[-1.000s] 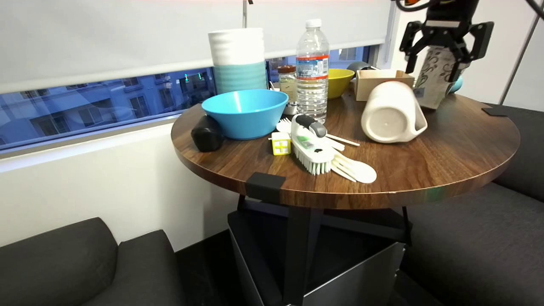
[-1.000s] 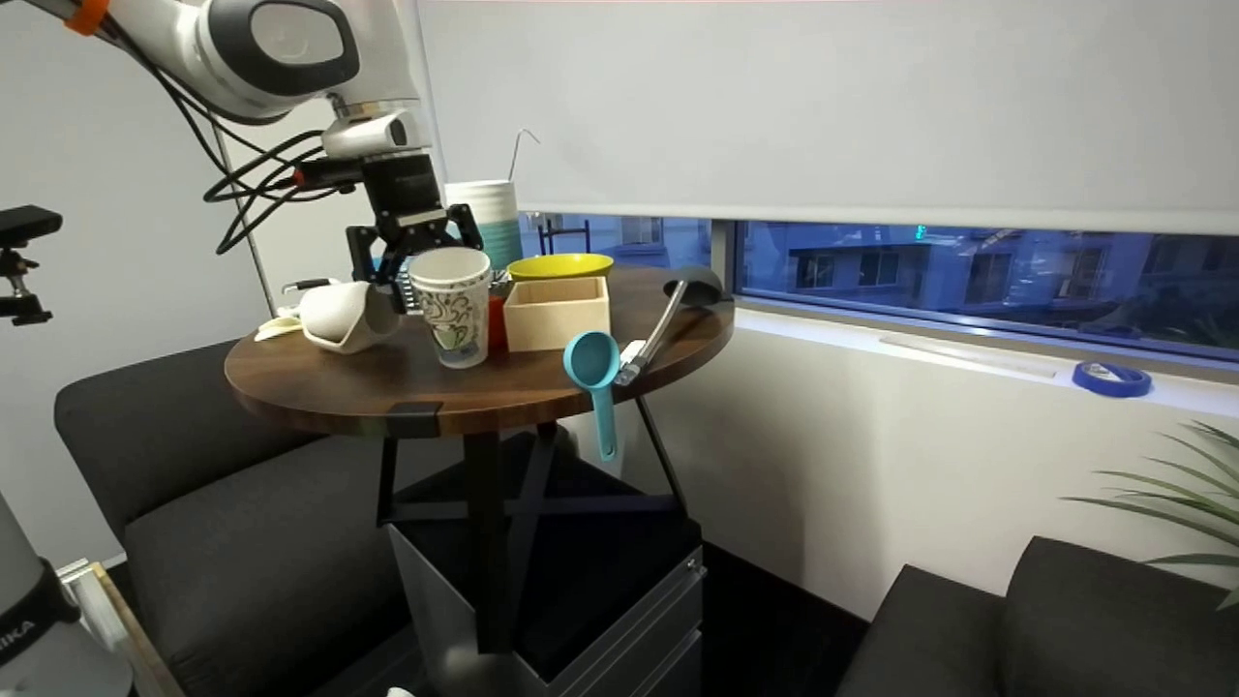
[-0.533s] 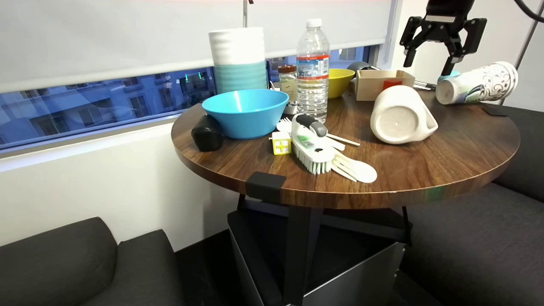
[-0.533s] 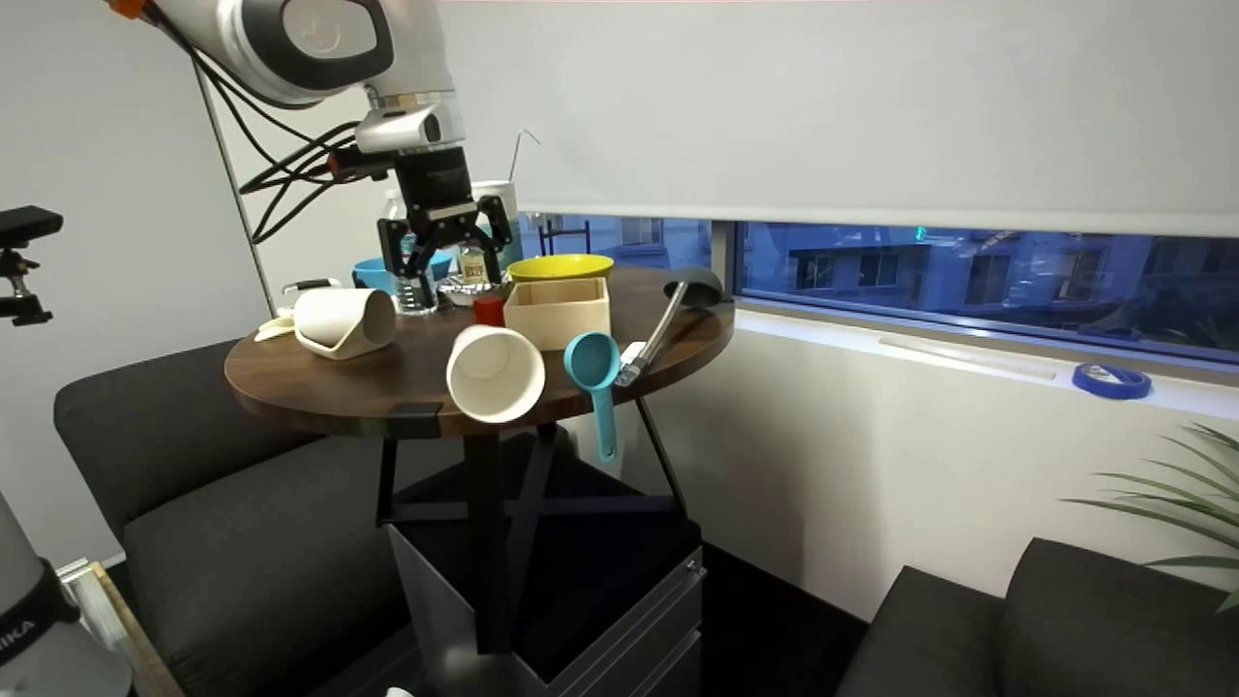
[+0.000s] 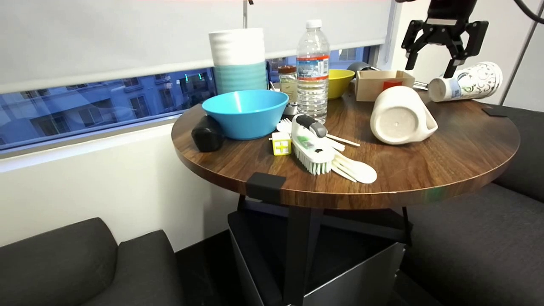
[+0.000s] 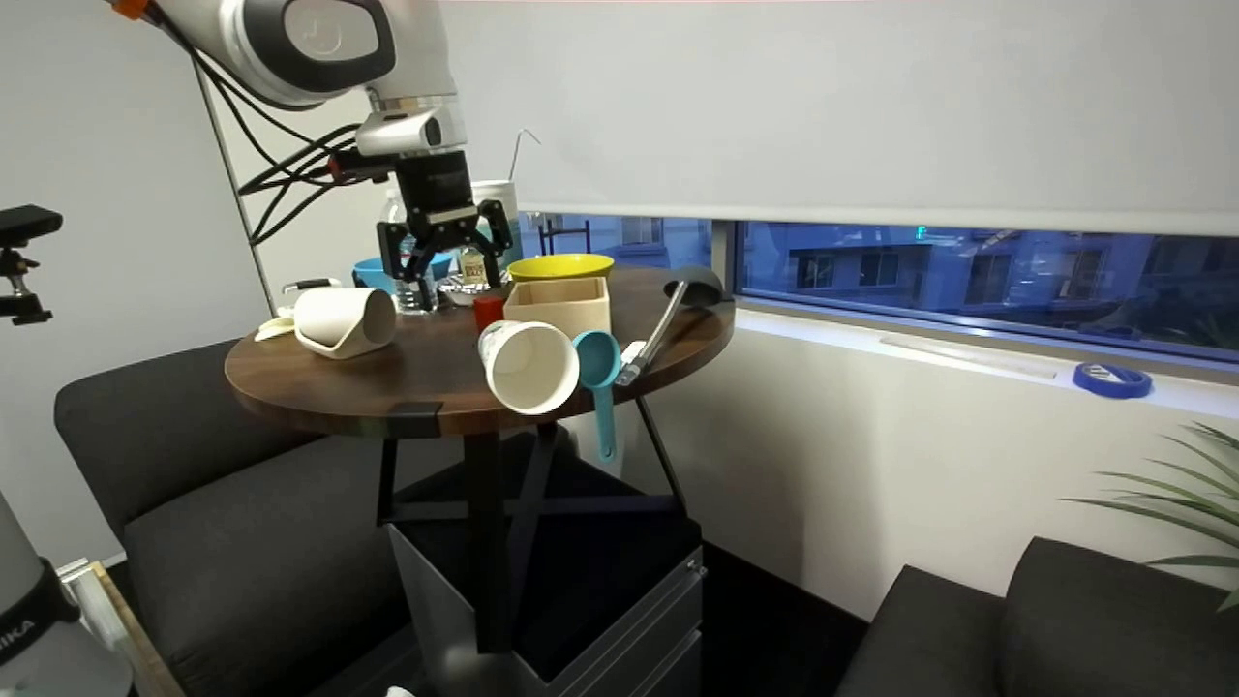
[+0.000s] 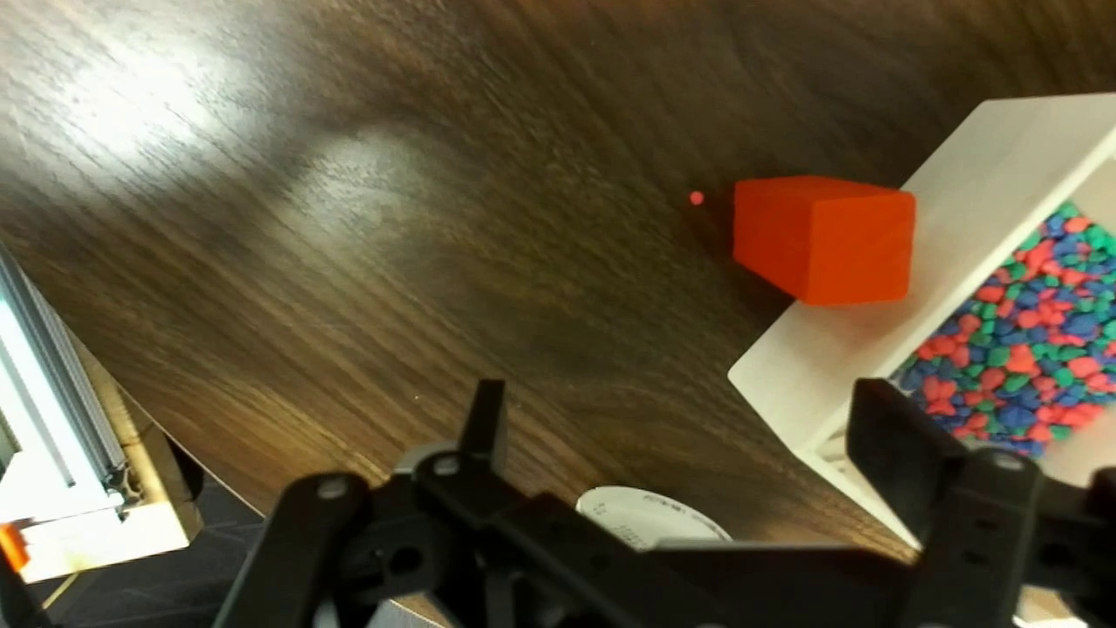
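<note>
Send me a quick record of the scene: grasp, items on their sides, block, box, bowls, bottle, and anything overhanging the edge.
Grasp: claw open, holding nothing, above the wooden table
On their sides: paper cup, white mug
Block: red block beside the wooden box, contact unclear
Box contents: red, blue and green pebbles
Bowls: blue bowl, yellow bowl
Bottle: water bottle, upright
Overhang: turquoise scoop, handle past the edge; paper cup's mouth possibly too

From where I stand the light is soft and bright, the window deep blue beyond the end effector; in the wrist view, white glare bleaches the counter well apart from the end effector's fingers, which look dark and slightly blurred.
</note>
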`<state>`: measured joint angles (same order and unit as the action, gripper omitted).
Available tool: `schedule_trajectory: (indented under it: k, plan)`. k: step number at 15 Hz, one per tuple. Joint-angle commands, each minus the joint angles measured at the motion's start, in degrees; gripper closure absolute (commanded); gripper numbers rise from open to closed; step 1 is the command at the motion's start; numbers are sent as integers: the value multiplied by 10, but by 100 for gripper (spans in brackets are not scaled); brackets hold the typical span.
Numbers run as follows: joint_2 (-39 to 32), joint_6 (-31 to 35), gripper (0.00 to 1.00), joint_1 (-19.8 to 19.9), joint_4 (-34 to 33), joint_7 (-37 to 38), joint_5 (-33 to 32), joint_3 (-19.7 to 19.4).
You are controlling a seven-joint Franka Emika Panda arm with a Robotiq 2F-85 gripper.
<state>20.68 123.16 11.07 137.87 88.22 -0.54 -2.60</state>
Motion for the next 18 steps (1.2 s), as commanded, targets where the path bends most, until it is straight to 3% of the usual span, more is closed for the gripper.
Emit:
schedule_trajectory:
  k: [1,7,8,18]
  plan:
    - [19,-21,0,13,6,-7,-4,-9]
    - [69,-41,0,43,4,-16,-17,-26]
    - [38,-30,0,38,-2,-5,-6,-18]
    - [58,-68,0,66,-33,-22,-8,-46]
